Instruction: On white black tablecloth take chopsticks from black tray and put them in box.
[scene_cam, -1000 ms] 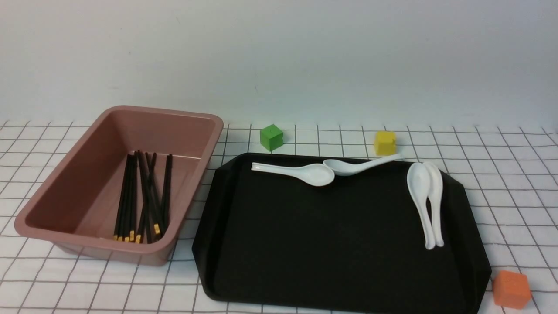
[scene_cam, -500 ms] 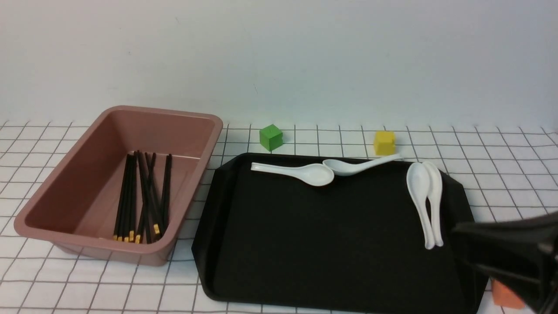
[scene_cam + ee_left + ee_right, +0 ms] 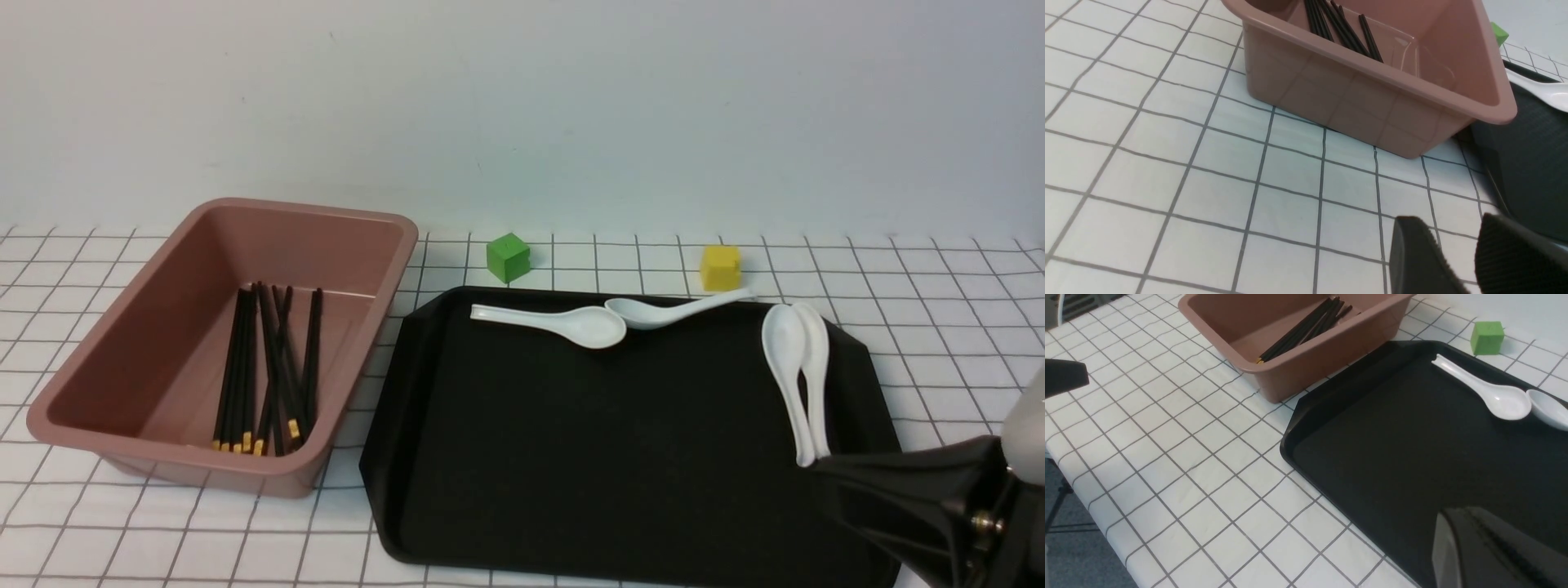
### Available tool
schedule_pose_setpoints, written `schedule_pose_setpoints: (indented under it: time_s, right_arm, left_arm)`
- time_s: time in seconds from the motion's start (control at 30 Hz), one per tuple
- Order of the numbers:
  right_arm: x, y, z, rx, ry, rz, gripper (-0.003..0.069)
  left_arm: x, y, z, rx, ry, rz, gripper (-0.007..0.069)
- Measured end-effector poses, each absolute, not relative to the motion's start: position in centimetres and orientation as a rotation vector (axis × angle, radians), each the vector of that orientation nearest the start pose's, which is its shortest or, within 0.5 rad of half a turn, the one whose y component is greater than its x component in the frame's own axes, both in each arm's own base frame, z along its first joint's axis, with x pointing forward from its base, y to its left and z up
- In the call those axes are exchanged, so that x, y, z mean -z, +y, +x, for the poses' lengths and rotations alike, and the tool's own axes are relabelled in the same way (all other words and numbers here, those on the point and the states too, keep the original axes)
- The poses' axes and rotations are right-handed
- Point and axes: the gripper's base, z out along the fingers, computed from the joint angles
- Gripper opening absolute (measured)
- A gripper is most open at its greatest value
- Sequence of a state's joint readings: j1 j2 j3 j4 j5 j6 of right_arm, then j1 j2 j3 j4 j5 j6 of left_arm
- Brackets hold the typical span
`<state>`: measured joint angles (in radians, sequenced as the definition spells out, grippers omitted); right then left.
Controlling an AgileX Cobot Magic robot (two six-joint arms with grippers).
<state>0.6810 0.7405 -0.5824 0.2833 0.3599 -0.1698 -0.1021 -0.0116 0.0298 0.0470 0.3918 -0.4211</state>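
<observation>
Surface: a white tablecloth (image 3: 65,531) ruled with thin black lines into small squares, a plain pale wall (image 3: 571,114) behind it.

Box: one, dusty-pink plastic (image 3: 343,359), deep, rectangular, rounded corners, rolled rim; stands upright at the left, just beside the black tray.

Chopsticks: a bundle, black (image 3: 245,367), all lying inside the box. Gold-banded ends toward the robot; several nearly parallel on the left of the bundle, others crossing on the right. Exact count cannot be told.

Black tray: one, matte (image 3: 620,457), wide, cut corners, low raised rim; occupies the middle and right of the cloth.

Spoons: four, white. First spoon (image 3: 592,327), near the far rim, handle pointing left. Second spoon (image 3: 645,314), its bowl close against the first's, handle reaching right across the far rim. Third spoon (image 3: 784,343) and fourth spoon (image 3: 816,351), side by side at the tray's right, touching, bowls away from the robot, handles toward it.

Cubes: a green cube (image 3: 508,258), on the cloth beyond the tray, toward its left; a yellow cube (image 3: 721,268), beyond the tray's far rim, near the second spoon's handle.

Left gripper (image 3: 1449,218): fingers slightly parted, cloth showing between the tips, nothing held; over the cloth on the robot's side of the box.

Right gripper (image 3: 1461,512): fingers closed together, nothing held; over the right part of the tray, at the robot's side.
</observation>
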Motion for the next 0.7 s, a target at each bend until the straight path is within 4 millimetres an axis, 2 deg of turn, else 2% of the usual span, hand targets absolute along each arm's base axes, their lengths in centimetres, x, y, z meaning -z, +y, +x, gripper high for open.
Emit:
schedule_pose_setpoints:
  time_s: [0.43, 0.57, 0.7]
  right_arm:
    - [-30.4, 10.0, 11.2, -0.590, 1.889, -0.620, 0.0006]
    - [-28.8, 8.1, 10.6, -0.554, 1.746, -0.486, 0.0010]
    - [-25.8, 4.6, 9.1, -0.441, 1.665, -0.297, 0.0015]
  left_arm:
    - [-16.9, -0.4, 5.2, 0.309, 1.885, -0.274, 0.0238]
    - [-16.9, -0.4, 5.2, 0.309, 1.885, -0.274, 0.0238]
    - [-16.9, -0.4, 5.2, 0.309, 1.885, -0.274, 0.0238]
